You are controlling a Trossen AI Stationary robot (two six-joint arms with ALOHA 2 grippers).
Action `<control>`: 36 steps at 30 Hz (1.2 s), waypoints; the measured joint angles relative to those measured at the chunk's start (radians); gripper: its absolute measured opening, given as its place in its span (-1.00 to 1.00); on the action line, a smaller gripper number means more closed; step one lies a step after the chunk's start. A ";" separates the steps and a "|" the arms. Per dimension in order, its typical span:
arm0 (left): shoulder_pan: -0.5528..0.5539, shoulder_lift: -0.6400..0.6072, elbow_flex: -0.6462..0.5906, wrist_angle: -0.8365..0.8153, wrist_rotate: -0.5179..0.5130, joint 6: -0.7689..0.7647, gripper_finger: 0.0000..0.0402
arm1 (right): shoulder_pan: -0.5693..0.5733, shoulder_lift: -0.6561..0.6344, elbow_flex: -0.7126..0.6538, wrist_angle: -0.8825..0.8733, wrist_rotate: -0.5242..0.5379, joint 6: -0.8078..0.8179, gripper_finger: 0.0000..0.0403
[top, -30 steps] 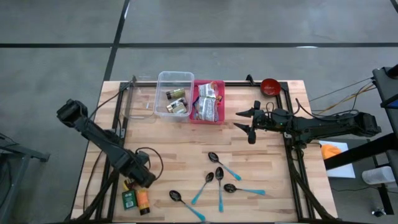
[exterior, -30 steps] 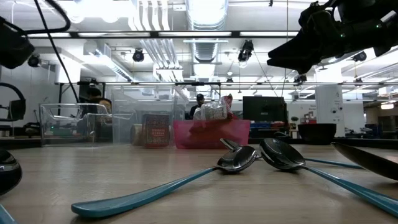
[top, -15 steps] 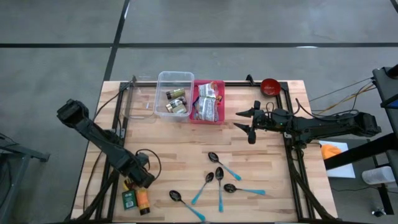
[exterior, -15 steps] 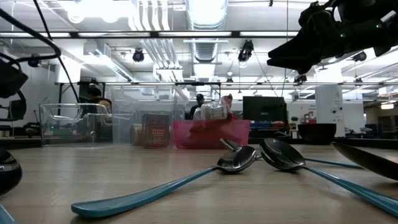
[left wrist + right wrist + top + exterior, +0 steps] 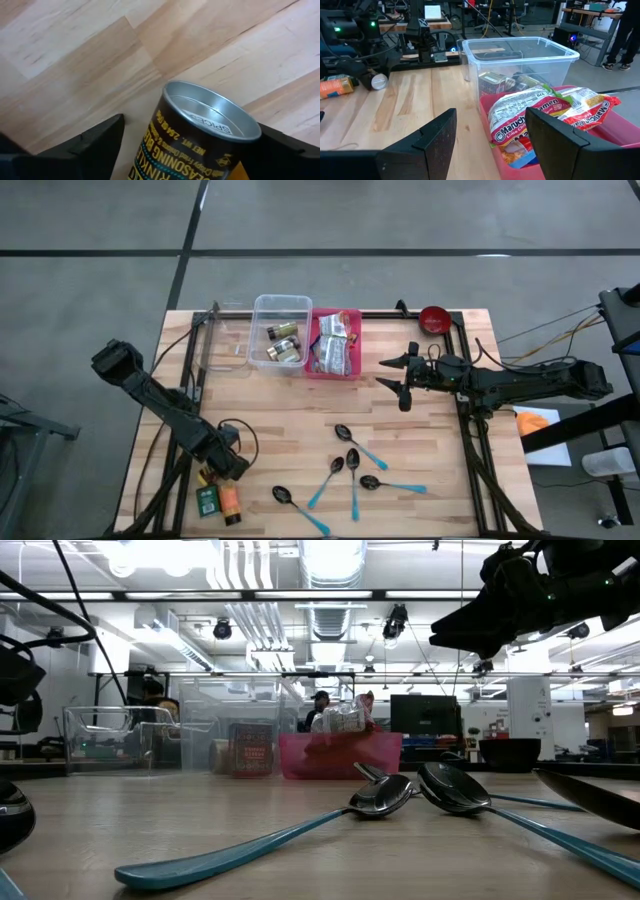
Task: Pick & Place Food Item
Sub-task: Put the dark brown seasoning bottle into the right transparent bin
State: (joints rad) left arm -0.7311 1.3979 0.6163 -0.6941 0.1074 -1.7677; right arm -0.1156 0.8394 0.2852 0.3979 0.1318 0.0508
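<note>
A dark spice can (image 5: pixel 200 140) with a silver end lies on its side on the wood at the table's near left. My left gripper (image 5: pixel 224 464) points down over it, open. One finger (image 5: pixel 95 145) stands clear of the can on one side. The other finger (image 5: pixel 287 150) stands close by its other side. In the high view the gripper hides most of the can (image 5: pixel 205 477). My right gripper (image 5: pixel 396 376) hangs open and level above the table's right half, facing the pink bin (image 5: pixel 600 150) of ramen packets.
A green pack (image 5: pixel 208 500) and an orange bottle (image 5: pixel 231 502) lie just nearer than the can. A clear bin (image 5: pixel 281 330) with jars stands at the back beside the pink bin (image 5: pixel 335 345). Several teal-handled spoons (image 5: pixel 352 470) lie centre-front, and a red bowl (image 5: pixel 433 318) sits far right.
My left gripper has come down over the spice can at the near left, still pointing down. The right arm has kept still.
</note>
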 joint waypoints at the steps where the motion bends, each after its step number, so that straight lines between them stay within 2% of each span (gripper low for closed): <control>1: 0.000 0.000 0.000 0.000 -0.001 -0.008 0.67 | 0.000 0.000 0.000 0.000 0.000 -0.001 0.17; 7: 0.000 0.000 0.000 0.003 -0.003 -0.021 0.35 | 0.000 0.000 0.000 0.000 0.000 -0.001 0.17; 13: 0.000 0.000 0.000 -0.007 -0.004 -0.040 0.17 | 0.000 0.000 0.000 0.000 0.000 -0.001 0.17; 26: 0.016 -0.001 0.000 -0.013 -0.004 -0.045 0.16 | 0.000 0.000 0.000 0.000 0.000 0.000 0.17; 36: 0.122 -0.004 0.001 -0.020 -0.026 0.050 0.17 | 0.000 0.000 0.000 0.000 0.000 -0.001 0.17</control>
State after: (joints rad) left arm -0.6088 1.3940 0.6168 -0.7139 0.0813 -1.7178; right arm -0.1158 0.8394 0.2852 0.3980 0.1318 0.0498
